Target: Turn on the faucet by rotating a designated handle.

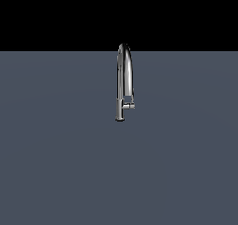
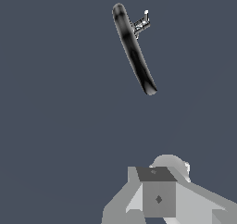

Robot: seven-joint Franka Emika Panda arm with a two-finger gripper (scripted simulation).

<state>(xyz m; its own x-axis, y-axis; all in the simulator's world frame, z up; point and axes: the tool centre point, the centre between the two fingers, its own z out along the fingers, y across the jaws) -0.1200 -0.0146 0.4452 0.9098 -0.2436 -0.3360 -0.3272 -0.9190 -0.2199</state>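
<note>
Exterior view: 1 chrome faucet (image 1: 123,80) stands upright on a flat slate-grey surface (image 1: 56,163), well short of that surface's far edge, where grey meets a black background. Its narrow gooseneck spout (image 1: 126,63) rises above the far edge line and arches over to the exterior view's right, coming back down beside the stem. The small round base (image 1: 120,119) sits on the grey surface roughly midway between the surface's 2 side limits as framed. The handle (image 1: 129,106) is a short stubby cylinder sticking out sideways from the lower stem toward the exterior view's right, just above the base and just below the spout's tip. All around the faucet the surface is bare grey, with wide room in front of it and on both sides. Neither arm nor gripper shows in this view.

Wrist view: the faucet (image 2: 134,52) is seen from above as a dark, slanted, elongated shape, the arch of the spout foreshortened. The handle (image 2: 141,24) pokes out beside it as a small bright stub near one end. The gripper (image 2: 157,197) appears as pale grey blocky parts at the picture's edge, well apart from the faucet, with open grey surface (image 2: 51,126) between them. It touches nothing and holds nothing. Its fingertips are not clearly shown, so whether the jaws are spread or closed cannot be told.
</note>
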